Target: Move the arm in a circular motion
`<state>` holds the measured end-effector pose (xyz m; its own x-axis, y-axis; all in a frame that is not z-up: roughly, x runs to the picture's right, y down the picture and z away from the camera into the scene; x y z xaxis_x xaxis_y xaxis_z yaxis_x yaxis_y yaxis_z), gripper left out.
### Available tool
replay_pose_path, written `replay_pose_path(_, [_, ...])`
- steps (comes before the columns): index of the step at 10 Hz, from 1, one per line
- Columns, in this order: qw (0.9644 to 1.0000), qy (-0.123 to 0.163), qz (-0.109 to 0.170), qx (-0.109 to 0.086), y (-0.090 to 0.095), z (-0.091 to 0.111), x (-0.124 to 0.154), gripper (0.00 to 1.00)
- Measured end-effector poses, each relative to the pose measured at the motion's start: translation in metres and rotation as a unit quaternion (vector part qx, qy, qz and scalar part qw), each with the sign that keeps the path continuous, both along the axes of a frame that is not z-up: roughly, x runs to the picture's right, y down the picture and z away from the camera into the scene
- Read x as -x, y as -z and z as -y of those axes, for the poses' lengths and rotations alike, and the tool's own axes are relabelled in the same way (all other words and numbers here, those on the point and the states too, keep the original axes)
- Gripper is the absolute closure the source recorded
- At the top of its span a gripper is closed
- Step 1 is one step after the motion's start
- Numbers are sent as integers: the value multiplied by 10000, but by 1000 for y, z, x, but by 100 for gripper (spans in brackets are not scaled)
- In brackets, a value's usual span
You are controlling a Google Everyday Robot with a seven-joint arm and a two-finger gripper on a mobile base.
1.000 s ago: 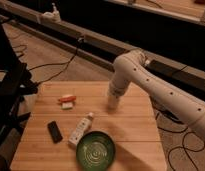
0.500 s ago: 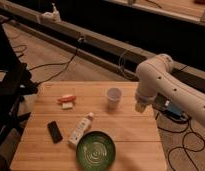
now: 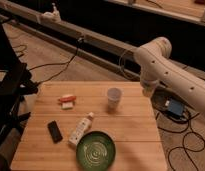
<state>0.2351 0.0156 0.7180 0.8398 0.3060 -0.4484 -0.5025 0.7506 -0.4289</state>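
The large white glossy arm of thick tubular segments is held just off the far right corner of the pale wooden slatted worktop, elbow raised and narrow tip pointed down. The gripper at that tip is closed and nothing is carried, which suits a sweep through open air. A translucent plastic cup is seen upright near that same corner, close to the tip, so clearance is judged to matter on any inward arc. The round green plate at the near edge and the white bottle lying beside it are found well apart from the arm
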Motion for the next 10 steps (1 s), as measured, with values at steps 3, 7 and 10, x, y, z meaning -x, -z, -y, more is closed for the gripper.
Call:
replay_pose_path(3, [9960,471,755,-112,-55,32,78,100])
replay_pose_path(7, [9821,732,1730,97,-59,9,154,100])
replay_pose_path(10, [9711,616,2268,420,-21,-41,183,100])
